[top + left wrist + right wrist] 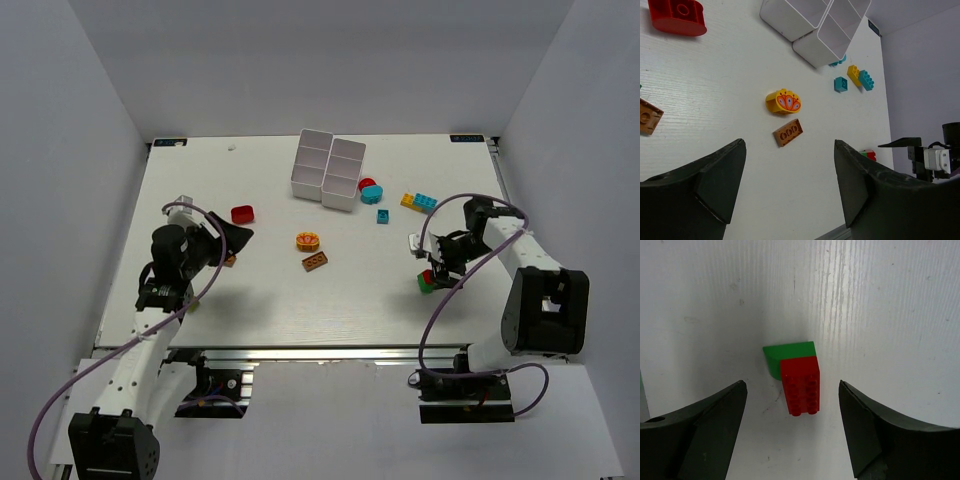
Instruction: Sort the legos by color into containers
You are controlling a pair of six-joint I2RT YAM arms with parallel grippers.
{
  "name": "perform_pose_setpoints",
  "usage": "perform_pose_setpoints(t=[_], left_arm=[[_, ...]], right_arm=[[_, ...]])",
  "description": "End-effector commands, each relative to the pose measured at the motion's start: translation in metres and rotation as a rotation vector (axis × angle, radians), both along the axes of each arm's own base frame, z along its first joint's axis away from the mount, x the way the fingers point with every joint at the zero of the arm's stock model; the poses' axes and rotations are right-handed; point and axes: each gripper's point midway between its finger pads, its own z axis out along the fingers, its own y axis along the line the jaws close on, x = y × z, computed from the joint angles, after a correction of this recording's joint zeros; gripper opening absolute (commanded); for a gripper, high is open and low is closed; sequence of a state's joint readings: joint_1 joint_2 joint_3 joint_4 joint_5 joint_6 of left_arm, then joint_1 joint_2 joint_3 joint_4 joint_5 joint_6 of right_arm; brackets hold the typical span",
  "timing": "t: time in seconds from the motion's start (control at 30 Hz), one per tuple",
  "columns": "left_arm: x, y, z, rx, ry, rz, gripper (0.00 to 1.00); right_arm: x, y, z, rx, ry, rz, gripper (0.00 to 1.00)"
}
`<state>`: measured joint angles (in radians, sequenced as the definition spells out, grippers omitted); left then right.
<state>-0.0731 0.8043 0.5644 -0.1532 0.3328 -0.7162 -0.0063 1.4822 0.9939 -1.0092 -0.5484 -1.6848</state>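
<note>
Pick-up step, by my reading: the right gripper (440, 260), jaws apart, hovers over a small red-on-green plastic brick stack (800, 386) near the desk's right edge. Next, lower and close. The left gripper (230, 240) gapes empty near the left edge; the white plastic bins (338, 198) sit toward the far edge.

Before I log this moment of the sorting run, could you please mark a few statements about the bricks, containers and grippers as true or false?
1. The right gripper is open over a red-on-green stack. True.
2. The left gripper clamps the red brick. False: it is open and empty, and that brick lies on the table.
3. The containers hold several bricks. False: the compartments that show look empty.
4. A yellow brick lies against a blue brick on the table, outside the containers. True.
</note>
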Motion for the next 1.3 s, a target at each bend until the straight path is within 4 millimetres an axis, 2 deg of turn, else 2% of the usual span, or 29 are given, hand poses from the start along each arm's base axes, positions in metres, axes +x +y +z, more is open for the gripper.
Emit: perform_pose_setpoints(t=[0.0,0.07,0.3,0.5,0.77,0.87,0.9,0.97,1.0,1.07,1.1,1.17,1.27], left_arm=[[0.0,0.003,0.001,0.021,-0.014,0.008,0.81],[0.003,0.003,0.002,0.023,-0.017,0.005,0.81],[0.017,0.001,0.002,0.024,-0.024,0.001,0.81],[0.022,-0.001,0.003,-0.005,-0.033,0.0,0.8],[0.023,-0.002,0.001,-0.026,-0.029,0.006,0.8],[0.022,-0.003,-0.001,-0.039,-0.02,0.006,0.8],[0.022,-0.004,-0.004,-0.04,-0.012,0.001,0.8],[0.021,-0.007,-0.004,-0.05,-0.005,-0.011,0.8],[0.023,-0.008,-0.002,-0.059,-0.016,-0.015,0.8],[0.023,-0.012,0.001,-0.079,-0.027,-0.038,0.8],[0.023,-0.015,0.0,-0.1,-0.021,-0.047,0.8],[0.022,-0.024,0.004,-0.142,-0.042,-0.089,0.8],[0.02,-0.043,0.008,-0.226,-0.053,-0.16,0.81]], right_arm=[[0.012,-0.006,0.006,-0.02,-0.064,0.058,0.79],[0.012,-0.009,-0.002,-0.035,-0.025,0.056,0.79],[0.017,-0.011,-0.012,-0.048,0.026,0.016,0.79],[0.032,-0.014,-0.022,-0.059,0.012,-0.035,0.74],[0.025,-0.007,-0.024,-0.019,0.053,-0.031,0.66],[0.019,-0.004,-0.027,-0.005,0.076,-0.024,0.57],[0.018,-0.003,-0.027,-0.002,0.084,-0.023,0.49],[0.012,-0.001,-0.027,0.009,0.123,-0.022,0.38],[0.009,0.002,-0.025,0.02,0.141,-0.021,0.28],[0.006,0.003,-0.022,0.031,0.15,-0.014,0.19],[0.007,0.007,-0.018,0.046,0.147,-0.012,0.13],[0.006,0.014,-0.004,0.076,0.134,-0.015,0.09],[0.018,0.044,0.03,0.156,0.101,-0.027,0.04]])
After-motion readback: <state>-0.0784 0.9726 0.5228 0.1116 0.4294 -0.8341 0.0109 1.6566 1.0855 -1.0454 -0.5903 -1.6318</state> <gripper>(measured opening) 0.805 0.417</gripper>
